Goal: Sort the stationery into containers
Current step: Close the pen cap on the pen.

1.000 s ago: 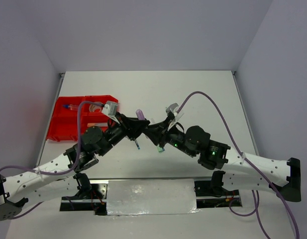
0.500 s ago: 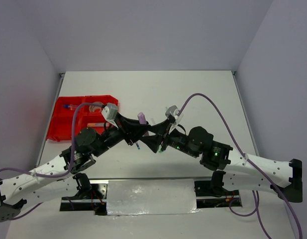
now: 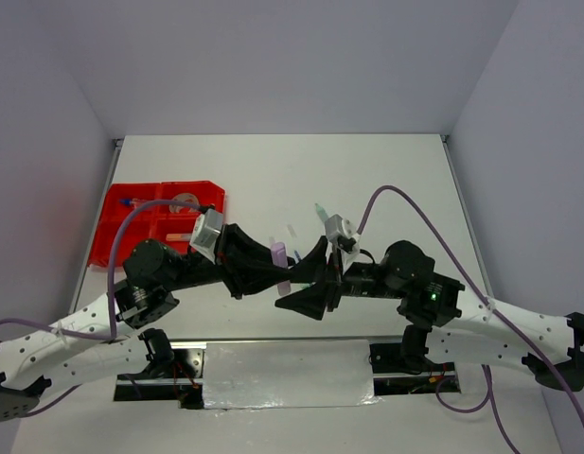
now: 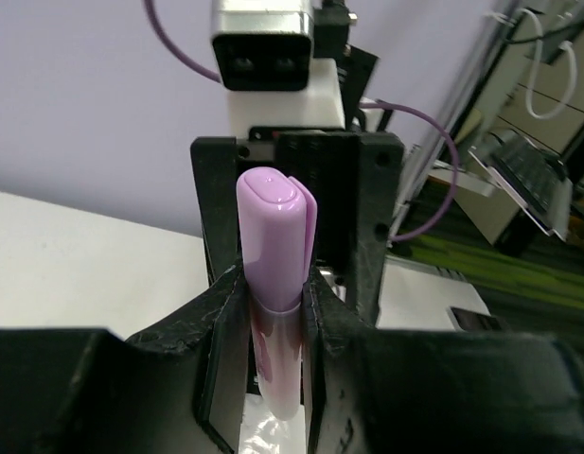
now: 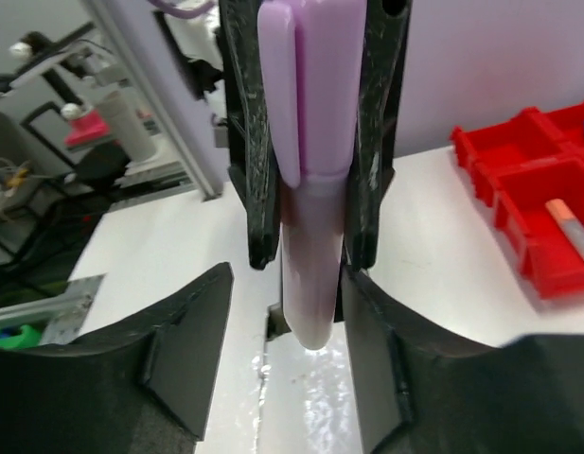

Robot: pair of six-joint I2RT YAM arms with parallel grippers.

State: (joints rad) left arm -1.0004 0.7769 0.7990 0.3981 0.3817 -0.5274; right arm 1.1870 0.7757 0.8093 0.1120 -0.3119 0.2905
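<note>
Few pieces look sorted so far. The red tray [image 3: 116, 248], far left on the table [image 3: 405, 180], holds a blue pen [image 3: 131, 201] in one far compartment and an orange marker [image 5: 571, 227] in a nearer one. A pale round thing in the next far compartment is too small to name. A green marker [image 3: 319, 210] and a thin pale item [image 3: 292, 232] lie loose on the table, far of the grippers, so by my judgement most of the sorting is left.

One purple marker [image 4: 273, 284] is in hand, up in the air mid-table between the two arms. The left gripper [image 3: 273, 267] is clamped on its barrel just below the cap. The right gripper [image 5: 287, 340] faces it with jaws apart, one finger on each side of the marker's free end and, as far as I can tell, not touching it.

The marker is smooth pastel lilac plastic with a flattened, rounded cap and a pinker, faintly see-through barrel. The tray is glossy moulded plastic with thin divider walls and cut corners. Both sets of fingers [image 4: 225, 322] are matte black and slightly rough. The table is flat white, with glare at its near edge.
</note>
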